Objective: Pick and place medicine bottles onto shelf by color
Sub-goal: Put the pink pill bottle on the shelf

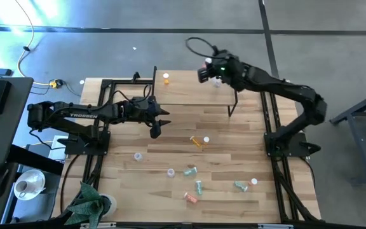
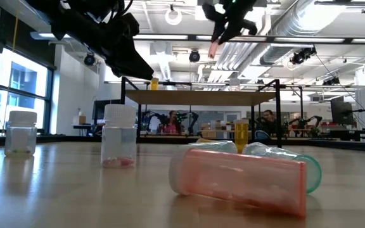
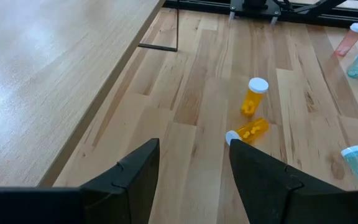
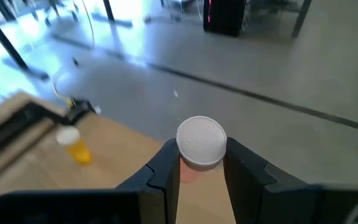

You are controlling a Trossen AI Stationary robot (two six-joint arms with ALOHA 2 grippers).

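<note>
A pink bottle (image 4: 200, 149) with a white cap is clamped between the fingers of the right gripper (image 1: 215, 74) above the far right part of the shelf (image 1: 189, 89), on which one orange bottle (image 1: 166, 79) is stood upright. The left gripper (image 1: 157, 128) is held empty with its fingers parted, just beside the shelf's near edge. On the tabletop (image 1: 138, 191), two orange bottles (image 1: 199, 140) are seen together, with three green, two pink and two clear ones scattered nearer the front.

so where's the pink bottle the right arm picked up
The pink bottle is clamped in the right gripper, held above the shelf toward its right end. An orange bottle stands near the shelf's left end.
</note>
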